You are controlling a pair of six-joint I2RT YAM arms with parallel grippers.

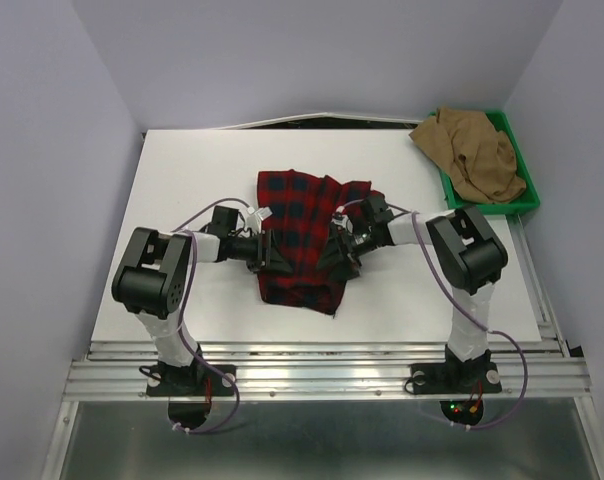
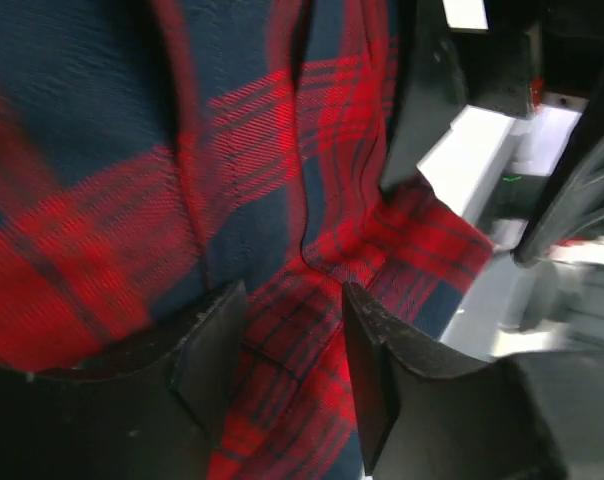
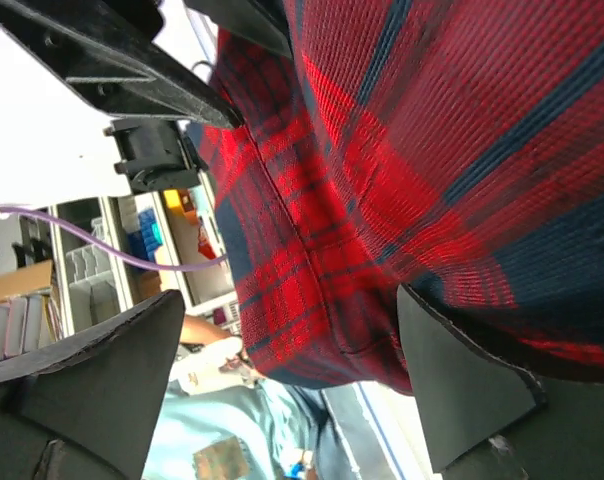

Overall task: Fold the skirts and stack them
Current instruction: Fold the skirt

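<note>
Centrally, plaid skirt (image 1: 300,225) lies on table (image 1: 182,180); tan skirt (image 1: 472,150) heaped in tray (image 1: 502,208).

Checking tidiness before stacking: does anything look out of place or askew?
The plain tan-brown cloth skirt lies crumpled in the green plastic tray, spilling over its left rim. The red plaid cloth skirt lies rumpled, edges uneven.

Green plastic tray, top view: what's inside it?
A crumpled tan-brown cloth skirt fills the green plastic tray, one corner hanging over its left rim. Only rim and wall show; the floor is covered, so anything beneath is hidden.
</note>
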